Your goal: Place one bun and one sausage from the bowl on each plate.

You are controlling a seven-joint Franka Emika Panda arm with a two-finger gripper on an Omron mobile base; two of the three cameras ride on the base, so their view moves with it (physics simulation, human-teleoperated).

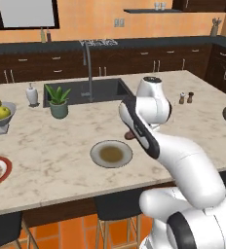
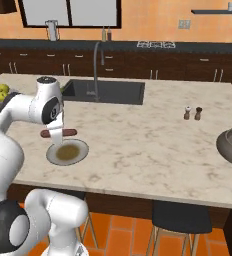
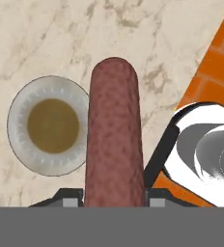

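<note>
Gripper (image 3: 114, 200) clamped on a sausage (image 3: 115, 140), above the counter beside the grey plate (image 3: 22, 144)

From the hand camera the reddish-brown sausage runs lengthwise between the two fingertips, its side overlapping the plate's edge — the plate's olive-brown centre is bare. In the right base view the sausage (image 2: 58, 133) hangs level under the hand, just behind the grey plate (image 2: 80, 155) on the marble counter (image 2: 148, 145); the stone bowl (image 2: 227, 147) sits well apart at the far right — the bowl of green apples lies at the far left

A home kitchen: a marble island (image 1: 61, 160) with a sink (image 1: 85, 92) and tall tap (image 1: 88, 63), dark cabinets (image 1: 37, 68), a hob (image 2: 155, 45), stools (image 2: 180, 220), salt and pepper shakers (image 2: 192, 113).
</note>
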